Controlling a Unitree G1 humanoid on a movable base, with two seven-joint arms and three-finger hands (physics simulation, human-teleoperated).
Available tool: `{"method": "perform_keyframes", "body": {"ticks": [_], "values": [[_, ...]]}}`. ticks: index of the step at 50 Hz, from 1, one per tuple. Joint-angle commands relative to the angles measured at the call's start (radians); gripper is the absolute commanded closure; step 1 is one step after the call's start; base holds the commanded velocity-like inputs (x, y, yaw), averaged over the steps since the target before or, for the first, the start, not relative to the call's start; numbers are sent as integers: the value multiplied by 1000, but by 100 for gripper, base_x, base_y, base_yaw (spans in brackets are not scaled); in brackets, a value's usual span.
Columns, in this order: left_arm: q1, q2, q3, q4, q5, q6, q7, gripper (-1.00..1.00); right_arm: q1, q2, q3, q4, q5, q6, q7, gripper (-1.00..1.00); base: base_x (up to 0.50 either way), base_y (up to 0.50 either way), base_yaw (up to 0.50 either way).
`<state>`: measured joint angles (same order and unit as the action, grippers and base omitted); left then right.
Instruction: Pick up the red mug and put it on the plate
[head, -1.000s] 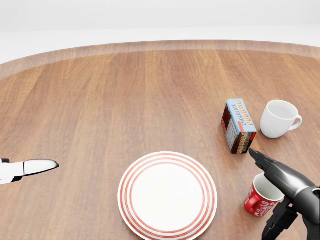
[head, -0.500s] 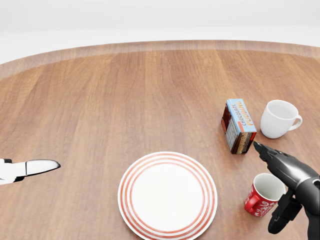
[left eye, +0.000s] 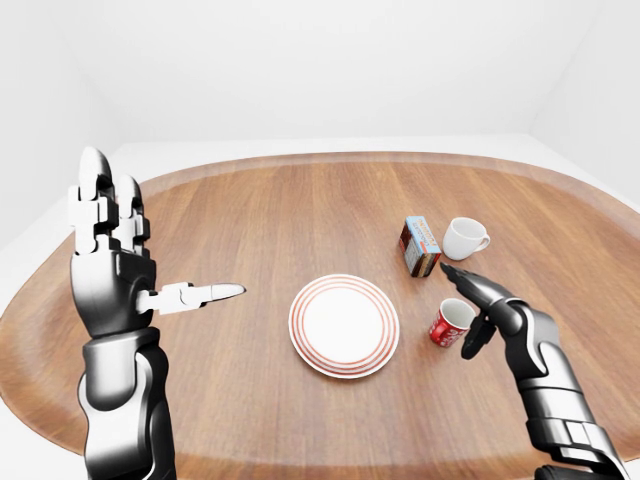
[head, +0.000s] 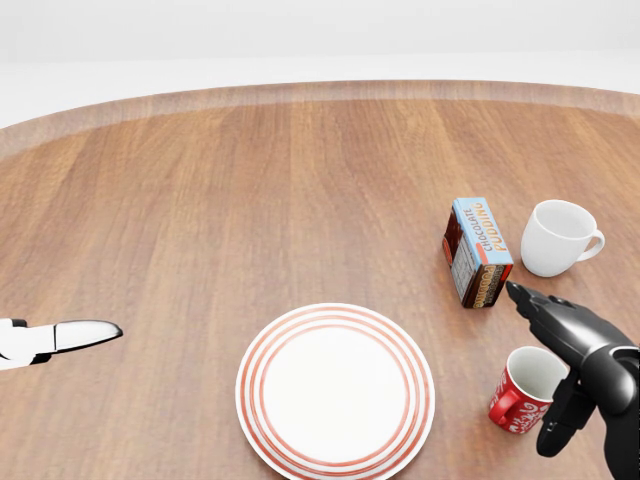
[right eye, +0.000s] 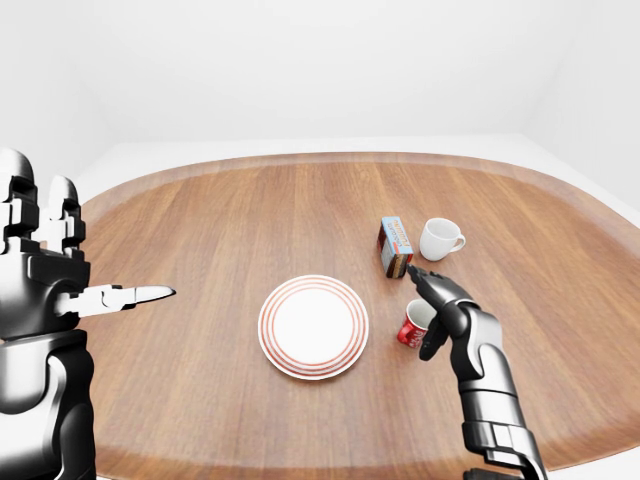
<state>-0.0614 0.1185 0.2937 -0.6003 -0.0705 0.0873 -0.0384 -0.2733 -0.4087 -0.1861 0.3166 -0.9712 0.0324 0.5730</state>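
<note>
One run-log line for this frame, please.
phase: reach | right robot hand: open beside red mug | mug: upright on table | plate: empty | left robot hand: open, raised

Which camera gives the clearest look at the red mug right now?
The head view: the red mug is largest there, its white inside and printed side visible, though the right hand covers its right edge. The left-eye and right-eye views show it far smaller, beside the plate, partly behind the same hand.
</note>
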Motion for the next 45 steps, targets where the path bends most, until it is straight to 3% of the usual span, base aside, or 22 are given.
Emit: {"method": "perform_keyframes", "body": {"ticks": [1,30,45], "values": [[-1,1,1,-3,-1,0,0,-100,-27,-6,16,71,-6,-9,-30,-98,0,0,0],[5,-4,-4,9,3,0,0,-100,-61,-17,64,335,23,-70,-172,-98,0,0,0],[8,-6,-6,11,3,0,-1,-100,-112,-43,79,447,37,-84,-219,-98,0,0,0]]}}
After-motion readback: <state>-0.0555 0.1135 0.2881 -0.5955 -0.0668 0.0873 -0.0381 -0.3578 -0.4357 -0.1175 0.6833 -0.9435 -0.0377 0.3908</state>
